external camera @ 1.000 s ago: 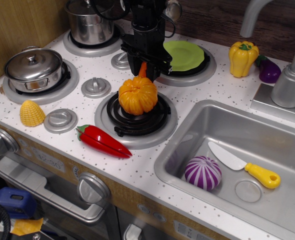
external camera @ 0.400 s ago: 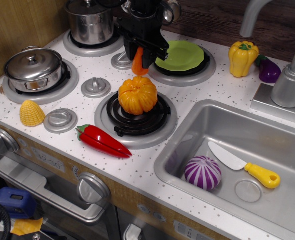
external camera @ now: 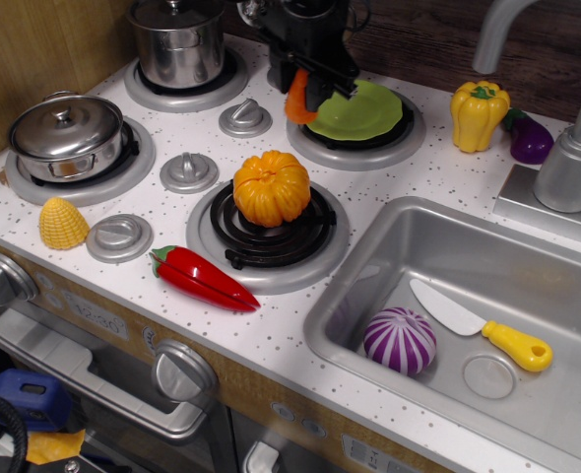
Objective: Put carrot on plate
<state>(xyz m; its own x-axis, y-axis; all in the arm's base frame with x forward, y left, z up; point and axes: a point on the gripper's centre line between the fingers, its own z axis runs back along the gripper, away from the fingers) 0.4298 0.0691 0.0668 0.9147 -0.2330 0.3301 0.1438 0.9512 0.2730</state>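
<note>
Gripper point(external camera: 305, 91) clamped on carrot point(external camera: 297, 101), jaws closed against its sides. Carrot off the surface, hanging at left edge of lime-green plate point(external camera: 362, 108), partly overlapping the rim in view. Plate sitting on rear right burner point(external camera: 405, 130). Pumpkin point(external camera: 272, 187) on front burner, well apart from carrot. Red chili pepper point(external camera: 201, 278) near front edge, corn point(external camera: 63, 223) to its left. Two steel pots point(external camera: 67, 135) on left burners. Yellow bell pepper point(external camera: 479, 115) and eggplant point(external camera: 530, 138) by faucet. Purple onion point(external camera: 399, 340) and toy knife point(external camera: 481, 323) in sink point(external camera: 527, 264).
</note>
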